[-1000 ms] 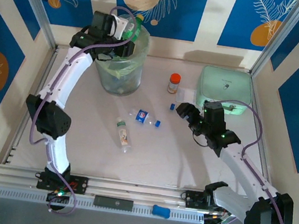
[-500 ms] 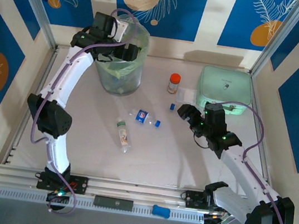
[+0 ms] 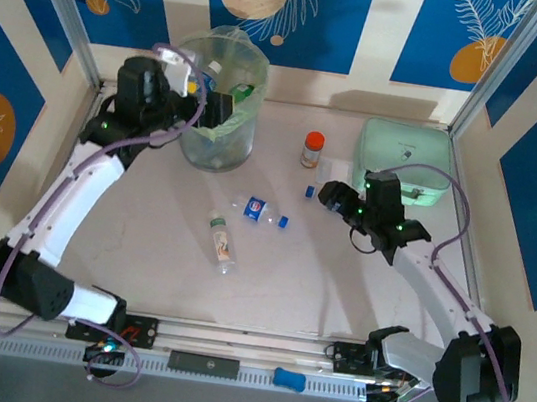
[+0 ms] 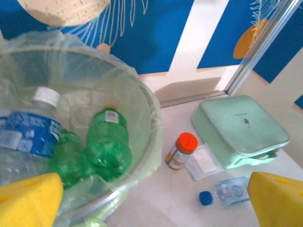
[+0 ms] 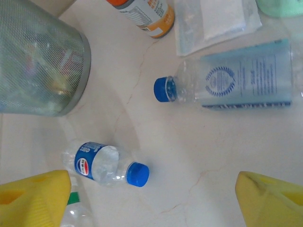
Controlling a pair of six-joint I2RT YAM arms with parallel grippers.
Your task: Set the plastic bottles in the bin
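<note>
The pale-green bin (image 3: 224, 144) stands at the back left and holds green bottles (image 4: 106, 142) and a blue-labelled bottle (image 4: 28, 132). My left gripper (image 3: 211, 110) hangs open at the bin's left rim (image 4: 147, 111), with nothing between its yellow fingers (image 4: 28, 201). Three plastic bottles lie on the table: a blue-labelled one (image 3: 261, 210) (image 5: 106, 165), a clear green-capped one (image 3: 223, 242), and a pale-labelled one with a blue cap (image 5: 236, 80) (image 4: 227, 191). My right gripper (image 3: 334, 197) hovers open above the table between the two blue-capped bottles, touching neither.
A short orange-capped jar (image 3: 312, 149) stands right of the bin, with a small clear packet (image 5: 213, 21) beside it. A mint-green rectangular case (image 3: 405, 156) sits at the back right. Metal frame posts and patterned blue walls close in the table.
My left gripper opened over the bin and let go of a green bottle, which now lies inside. The left arm then rose slightly. The right gripper edged slightly toward the back.
</note>
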